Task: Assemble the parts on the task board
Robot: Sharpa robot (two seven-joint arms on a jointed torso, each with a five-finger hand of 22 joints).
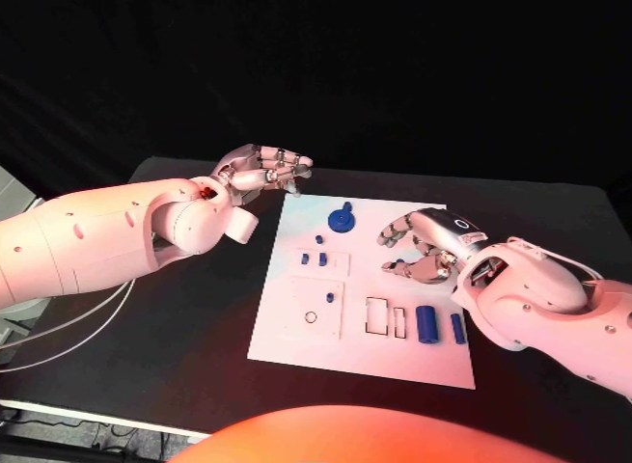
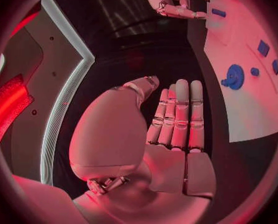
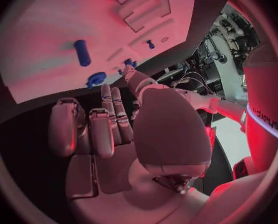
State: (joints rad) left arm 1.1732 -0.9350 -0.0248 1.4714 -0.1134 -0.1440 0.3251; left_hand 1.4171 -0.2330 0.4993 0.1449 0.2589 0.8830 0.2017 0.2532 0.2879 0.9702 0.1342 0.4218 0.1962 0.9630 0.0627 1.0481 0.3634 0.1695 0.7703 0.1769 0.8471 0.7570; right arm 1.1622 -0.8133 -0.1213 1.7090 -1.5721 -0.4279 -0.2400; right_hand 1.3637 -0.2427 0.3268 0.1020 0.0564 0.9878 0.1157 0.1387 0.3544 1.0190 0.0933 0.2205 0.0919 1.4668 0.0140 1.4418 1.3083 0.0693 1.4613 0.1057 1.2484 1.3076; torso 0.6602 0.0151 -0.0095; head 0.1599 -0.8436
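White task board [image 1: 316, 338], one; blue parts on it: gear [image 1: 341, 222], two cylinders [image 1: 427, 324].
Left hand [image 1: 264, 171] and right hand [image 1: 420, 251]: fingers apart, empty.

One white task board [image 1: 295, 342] lies on one black table [image 1: 190, 376]. On the board I see several blue parts, among them one gear [image 1: 341, 222] toward twelve o'clock, one small round piece [image 1: 318, 239] just below it, two small pegs [image 1: 305, 258] [image 1: 321, 258] side by side, and two cylinders [image 1: 427, 323] [image 1: 457, 328] toward four o'clock. Two hands are present: the left hand [image 1: 264, 169] and the right hand [image 1: 420, 249].
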